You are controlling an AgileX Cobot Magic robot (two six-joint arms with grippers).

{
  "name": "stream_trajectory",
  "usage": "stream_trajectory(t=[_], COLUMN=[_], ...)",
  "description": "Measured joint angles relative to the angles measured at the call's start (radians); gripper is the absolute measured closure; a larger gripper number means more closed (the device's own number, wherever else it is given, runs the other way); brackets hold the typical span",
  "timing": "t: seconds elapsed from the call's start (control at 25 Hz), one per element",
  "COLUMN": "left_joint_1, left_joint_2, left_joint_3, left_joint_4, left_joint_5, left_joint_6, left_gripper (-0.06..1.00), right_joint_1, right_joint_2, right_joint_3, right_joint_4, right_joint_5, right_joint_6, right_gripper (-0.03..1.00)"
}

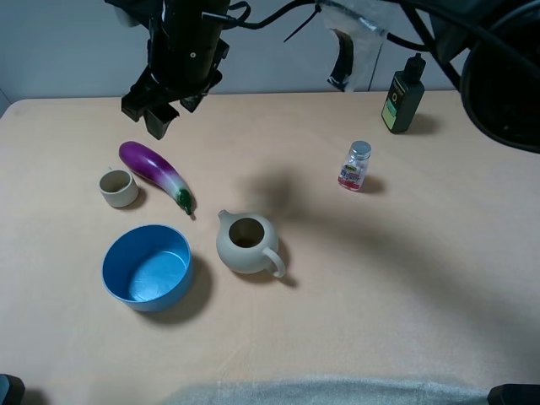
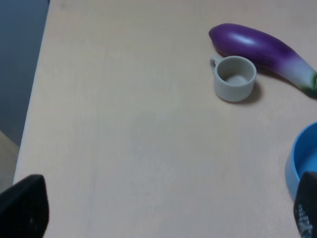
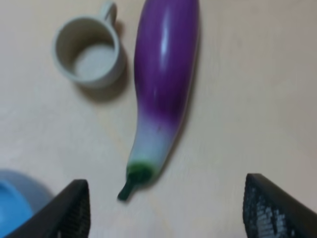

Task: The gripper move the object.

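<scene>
The purple eggplant lies on the tan table, its green stem pointing toward the teapot. It also shows in the left wrist view and, close up, in the right wrist view. My right gripper reaches across to the left side and hangs above the eggplant, jaws part open and empty. In the right wrist view the right gripper has its jaws part open, the eggplant's stem end between them. My left gripper is open and empty over bare table near the left edge.
A small beige cup sits touching or almost touching the eggplant. A blue bowl and a beige teapot stand nearer the front. A small clear bottle and a dark bottle stand at right.
</scene>
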Motion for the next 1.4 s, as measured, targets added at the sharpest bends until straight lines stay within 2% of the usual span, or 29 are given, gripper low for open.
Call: stream_trajectory(t=[0.32, 0.84, 1.2, 1.4], left_joint_1=[0.0, 0.0, 0.0, 0.0], left_joint_2=[0.0, 0.0, 0.0, 0.0], left_joint_3=[0.0, 0.0, 0.0, 0.0], left_joint_4=[0.0, 0.0, 0.0, 0.0], left_joint_5=[0.0, 0.0, 0.0, 0.0], left_joint_6=[0.0, 0.0, 0.0, 0.0], left_gripper=[-0.05, -0.05, -0.05, -0.05], right_joint_1=[-0.039, -0.122, -0.22, -0.272], right_joint_2=[-0.091, -0.28, -0.498, -0.611], right_joint_3=[0.0, 0.023, 0.24, 0.349], right_joint_4=[0.017, 0.035, 0.034, -0.015], right_joint_5=[0.132, 0.144, 0.144, 0.145], right_joint_6=[0.02, 0.031, 0.062, 0.084], right_gripper=[0.45, 0.39, 0.32, 0.29])
